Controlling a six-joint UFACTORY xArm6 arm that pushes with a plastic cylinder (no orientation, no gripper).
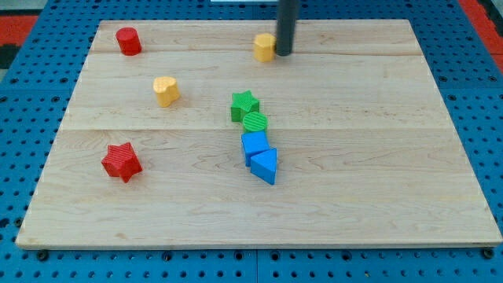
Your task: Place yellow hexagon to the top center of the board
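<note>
The yellow hexagon (pixel 264 47) sits near the top centre of the wooden board (pixel 377 157). My tip (pixel 283 53) stands right against its right side, touching or nearly touching it. The dark rod runs up out of the view's top. A yellow heart-shaped block (pixel 166 90) lies lower down on the view's left.
A red cylinder (pixel 128 41) is at the top left. A red star (pixel 121 162) is at the lower left. In the middle, a green star (pixel 244 105), a green round block (pixel 255 122), a blue cube (pixel 255 145) and a blue triangle (pixel 265 167) form a touching column.
</note>
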